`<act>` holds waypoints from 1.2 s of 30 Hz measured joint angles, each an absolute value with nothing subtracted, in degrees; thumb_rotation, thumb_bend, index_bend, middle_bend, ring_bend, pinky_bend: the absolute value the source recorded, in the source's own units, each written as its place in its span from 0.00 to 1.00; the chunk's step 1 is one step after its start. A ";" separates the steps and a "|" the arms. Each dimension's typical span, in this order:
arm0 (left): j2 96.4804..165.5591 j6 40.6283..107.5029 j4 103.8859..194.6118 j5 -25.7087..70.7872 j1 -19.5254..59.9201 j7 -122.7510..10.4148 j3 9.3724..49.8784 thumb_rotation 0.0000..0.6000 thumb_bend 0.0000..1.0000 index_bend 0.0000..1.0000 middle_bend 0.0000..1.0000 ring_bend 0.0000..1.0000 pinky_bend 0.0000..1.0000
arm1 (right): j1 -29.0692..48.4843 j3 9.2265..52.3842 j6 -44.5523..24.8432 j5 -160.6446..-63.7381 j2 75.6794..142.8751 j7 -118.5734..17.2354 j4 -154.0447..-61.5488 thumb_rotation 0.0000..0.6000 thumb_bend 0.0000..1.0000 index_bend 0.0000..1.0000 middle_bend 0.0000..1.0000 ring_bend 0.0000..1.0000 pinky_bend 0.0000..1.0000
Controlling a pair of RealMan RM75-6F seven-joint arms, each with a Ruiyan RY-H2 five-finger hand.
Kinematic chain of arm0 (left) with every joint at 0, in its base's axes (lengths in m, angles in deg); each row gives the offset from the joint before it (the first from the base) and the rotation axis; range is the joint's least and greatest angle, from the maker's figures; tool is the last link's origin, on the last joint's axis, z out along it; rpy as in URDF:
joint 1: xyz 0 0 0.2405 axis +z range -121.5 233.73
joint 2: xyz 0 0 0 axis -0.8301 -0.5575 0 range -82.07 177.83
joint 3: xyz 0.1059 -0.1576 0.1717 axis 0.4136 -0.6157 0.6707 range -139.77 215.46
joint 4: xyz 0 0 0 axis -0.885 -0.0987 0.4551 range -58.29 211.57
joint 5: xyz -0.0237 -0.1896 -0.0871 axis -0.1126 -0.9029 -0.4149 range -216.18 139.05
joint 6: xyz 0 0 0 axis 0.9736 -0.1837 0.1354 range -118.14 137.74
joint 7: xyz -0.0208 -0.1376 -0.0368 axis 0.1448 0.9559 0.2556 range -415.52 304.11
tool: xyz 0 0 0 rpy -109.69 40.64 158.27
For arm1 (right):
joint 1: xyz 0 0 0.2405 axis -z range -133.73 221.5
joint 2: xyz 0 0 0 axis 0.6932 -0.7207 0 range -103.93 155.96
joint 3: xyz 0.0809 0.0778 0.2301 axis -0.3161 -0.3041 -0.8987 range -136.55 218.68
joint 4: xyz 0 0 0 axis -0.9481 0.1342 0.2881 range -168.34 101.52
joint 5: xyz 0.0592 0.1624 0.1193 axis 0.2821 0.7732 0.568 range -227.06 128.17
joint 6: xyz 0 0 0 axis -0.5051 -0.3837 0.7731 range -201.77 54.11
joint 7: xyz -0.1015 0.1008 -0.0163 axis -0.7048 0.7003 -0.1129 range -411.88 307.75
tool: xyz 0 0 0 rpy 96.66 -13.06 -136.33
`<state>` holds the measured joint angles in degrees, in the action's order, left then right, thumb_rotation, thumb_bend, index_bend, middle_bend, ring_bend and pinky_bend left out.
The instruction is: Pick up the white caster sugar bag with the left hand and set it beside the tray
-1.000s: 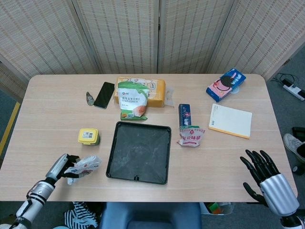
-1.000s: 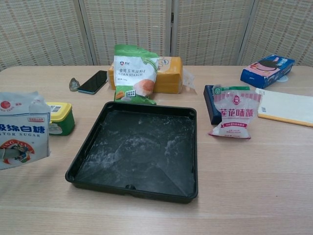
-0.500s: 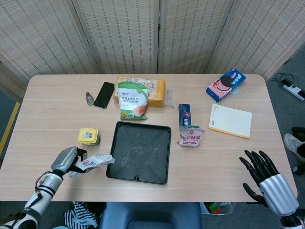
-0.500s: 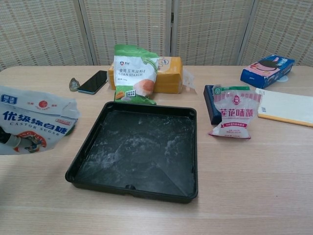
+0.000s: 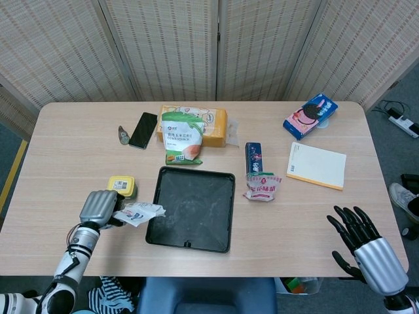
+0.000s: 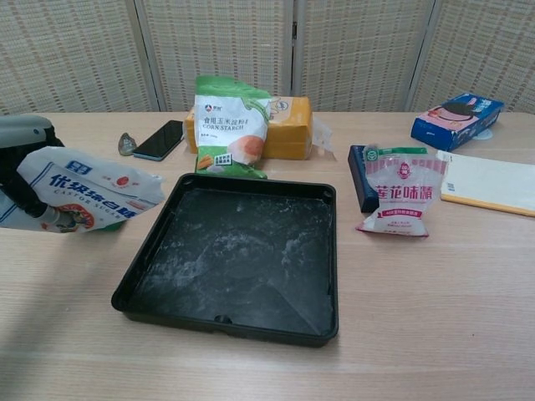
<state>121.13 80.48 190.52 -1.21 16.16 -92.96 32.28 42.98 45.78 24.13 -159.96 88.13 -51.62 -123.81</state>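
My left hand [image 5: 98,208] [image 6: 18,167] grips the white caster sugar bag [image 5: 141,212] [image 6: 84,190] and holds it tilted above the table, just left of the black tray [image 5: 190,208] [image 6: 236,251]. The bag's free end reaches toward the tray's left rim. In the chest view the bag hides most of the yellow-lidded tub behind it. My right hand [image 5: 363,243] hangs off the table's near right corner with its fingers spread and nothing in it.
A yellow-lidded tub [image 5: 122,186] stands just behind the left hand. A corn starch bag [image 5: 182,139], an orange box [image 5: 213,125], a phone [image 5: 143,129], a pink seasoning bag [image 5: 262,186], a dark box [image 5: 253,157], a notepad [image 5: 317,165] and a blue packet [image 5: 310,116] lie farther back.
The left hand has carried the sugar bag forward and rightward toward the tray's left side, lifting and tilting it. The right hand has not moved.
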 measured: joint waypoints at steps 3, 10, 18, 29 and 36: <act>123.52 83.80 190.44 -1.94 15.21 -97.98 33.32 1.00 0.47 0.84 0.93 1.00 1.00 | 43.07 45.74 24.50 -159.96 88.07 -51.36 -123.70 1.00 0.36 0.00 0.00 0.00 0.00; 127.25 88.95 190.23 -2.00 14.20 -105.32 35.16 1.00 0.47 0.84 0.93 1.00 1.00 | 43.09 45.80 24.63 -160.13 88.03 -51.22 -123.58 1.00 0.36 0.00 0.00 0.00 0.00; 128.71 92.88 190.98 -1.73 13.72 -111.49 35.79 1.00 0.47 0.84 0.93 1.00 1.00 | 43.06 45.83 24.50 -160.19 88.12 -51.48 -123.65 1.00 0.36 0.00 0.00 0.00 0.00; 131.96 99.95 191.56 -0.23 13.63 -119.93 36.29 1.00 0.47 0.85 0.95 1.00 1.00 | 43.19 46.00 24.89 -160.60 88.07 -51.51 -123.66 1.00 0.36 0.00 0.00 0.00 0.00; 134.42 103.53 191.44 2.40 13.83 -124.99 37.49 1.00 0.46 0.85 0.95 1.00 1.00 | 43.19 46.09 25.04 -160.84 87.99 -51.29 -123.54 1.00 0.36 0.00 0.00 0.00 0.00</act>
<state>134.42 103.53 191.44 2.40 13.83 -124.99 37.49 43.19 46.09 25.04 -160.84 87.99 -51.29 -123.54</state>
